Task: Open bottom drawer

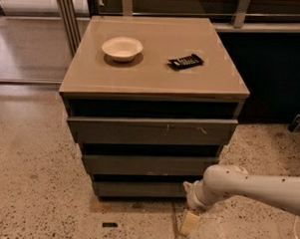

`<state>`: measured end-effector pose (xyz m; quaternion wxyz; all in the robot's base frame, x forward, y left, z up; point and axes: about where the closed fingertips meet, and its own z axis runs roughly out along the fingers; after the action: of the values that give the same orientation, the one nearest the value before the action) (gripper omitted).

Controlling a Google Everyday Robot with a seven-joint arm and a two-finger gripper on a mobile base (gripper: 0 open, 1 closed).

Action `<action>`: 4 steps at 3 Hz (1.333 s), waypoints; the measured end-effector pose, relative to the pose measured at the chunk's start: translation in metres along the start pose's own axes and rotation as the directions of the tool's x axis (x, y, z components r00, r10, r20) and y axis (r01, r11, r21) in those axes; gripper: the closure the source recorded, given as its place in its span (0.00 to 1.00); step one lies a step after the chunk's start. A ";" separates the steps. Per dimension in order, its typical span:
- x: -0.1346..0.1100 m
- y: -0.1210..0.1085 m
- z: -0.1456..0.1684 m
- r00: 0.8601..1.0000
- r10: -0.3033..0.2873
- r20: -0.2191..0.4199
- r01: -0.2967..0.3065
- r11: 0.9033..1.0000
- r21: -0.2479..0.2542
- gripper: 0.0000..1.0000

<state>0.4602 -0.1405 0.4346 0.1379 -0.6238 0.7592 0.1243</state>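
Note:
The cabinet (154, 82) has three dark grey handleless drawer fronts. The bottom drawer (142, 189) is the narrowest and lowest, plain and flat, sitting just above the floor. It is separated by a dark gap from the drawer above. My gripper (188, 222) hangs from the white arm (247, 185) that reaches in from the right. It points down at the floor, just in front of and below the bottom drawer's right end.
A white bowl (122, 48) and a black flat object (185, 61) lie on the cabinet top. The widest top drawer (152, 130) and the middle drawer (150, 165) are above. A small dark scrap (109, 224) lies on the speckled floor. Metal posts (67, 13) stand at the back left.

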 end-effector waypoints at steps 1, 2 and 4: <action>0.000 0.000 0.000 1.000 0.000 0.000 0.000 1.000 0.000 0.00; 0.020 0.001 0.027 1.000 -0.018 -0.004 0.018 1.000 0.005 0.00; 0.063 -0.014 0.120 0.998 -0.026 0.051 0.025 0.999 0.022 0.00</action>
<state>0.4693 -0.1569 0.2996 0.1659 -0.6286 0.7486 0.1304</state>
